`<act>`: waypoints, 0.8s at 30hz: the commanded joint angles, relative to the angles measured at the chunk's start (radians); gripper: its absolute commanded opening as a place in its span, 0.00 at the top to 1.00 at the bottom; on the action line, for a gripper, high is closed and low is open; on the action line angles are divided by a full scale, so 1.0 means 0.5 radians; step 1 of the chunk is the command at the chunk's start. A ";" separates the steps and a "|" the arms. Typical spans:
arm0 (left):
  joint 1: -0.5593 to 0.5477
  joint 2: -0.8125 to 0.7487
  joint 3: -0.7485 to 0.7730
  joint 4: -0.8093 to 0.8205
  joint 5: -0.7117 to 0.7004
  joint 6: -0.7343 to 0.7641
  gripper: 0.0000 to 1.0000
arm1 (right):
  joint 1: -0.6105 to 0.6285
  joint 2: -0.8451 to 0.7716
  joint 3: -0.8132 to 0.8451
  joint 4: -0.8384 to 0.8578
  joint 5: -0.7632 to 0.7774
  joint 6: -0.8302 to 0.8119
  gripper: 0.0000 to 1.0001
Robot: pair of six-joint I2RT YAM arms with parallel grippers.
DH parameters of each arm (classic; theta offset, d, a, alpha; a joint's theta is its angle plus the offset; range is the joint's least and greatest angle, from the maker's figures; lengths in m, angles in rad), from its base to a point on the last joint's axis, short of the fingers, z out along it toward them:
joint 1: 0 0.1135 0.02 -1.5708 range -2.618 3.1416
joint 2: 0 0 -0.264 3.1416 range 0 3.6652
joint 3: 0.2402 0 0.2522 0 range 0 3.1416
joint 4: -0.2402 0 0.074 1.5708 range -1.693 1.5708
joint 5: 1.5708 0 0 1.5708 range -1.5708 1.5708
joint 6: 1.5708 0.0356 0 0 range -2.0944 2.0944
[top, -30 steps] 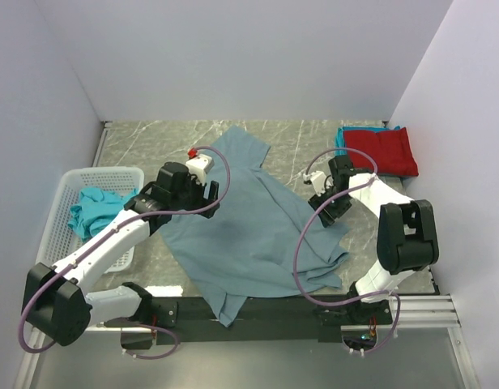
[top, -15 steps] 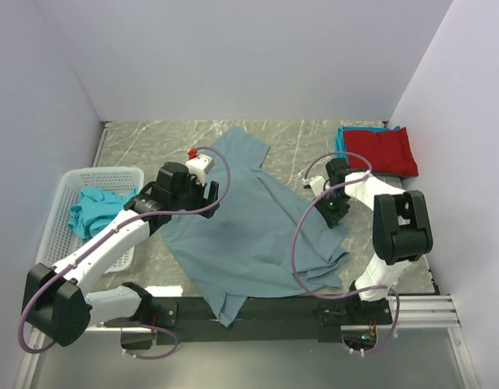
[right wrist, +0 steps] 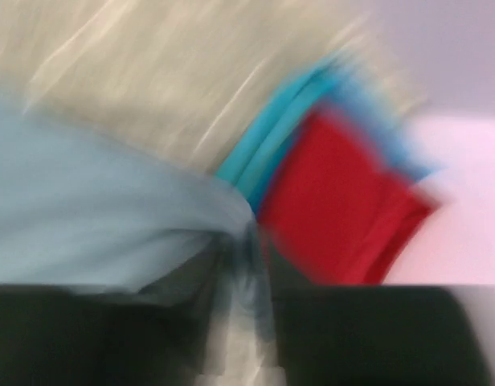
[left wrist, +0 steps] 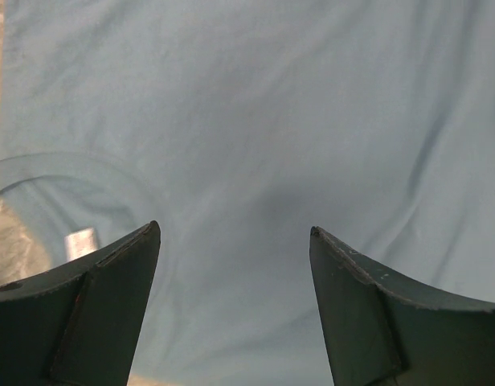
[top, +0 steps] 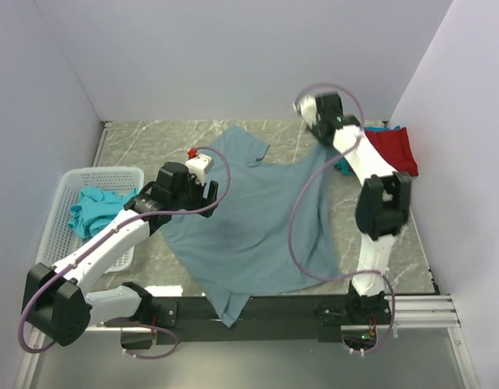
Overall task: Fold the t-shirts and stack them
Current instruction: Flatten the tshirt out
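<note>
One change: the right hand (right wrist: 249,281), clamped on the blue-grey shirt (top: 249,227), has swung up and away, stretching cloth below it. Left hand (left wrist: 233,229), fingers apart, hangs over the shirt. Likely spreading before folding.

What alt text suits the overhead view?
The right claw holds up one edge of a large blue-grey t-shirt spread on a marble table; a folded red shirt lies far right, a teal shirt in a white basket left.

Blue-grey tee (top: 249,231): soft matt cloth, wrinkled. Tabletop (top: 152,142): smooth marble-look surf. Basket (top: 104,170), mid-left: white plastic lattice.
</note>
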 commanded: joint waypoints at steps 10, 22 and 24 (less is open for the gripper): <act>0.000 -0.020 0.030 0.053 -0.115 0.037 0.19 | -0.034 0.067 0.017 0.492 0.130 0.171 0.12; 0.003 -0.026 0.000 0.062 -0.044 0.046 0.19 | -0.138 -0.673 -0.907 -0.207 -1.073 -0.313 0.19; 0.000 -0.011 0.015 0.056 -0.035 0.043 0.19 | -0.138 -0.704 -1.116 -0.418 -1.150 -0.727 0.30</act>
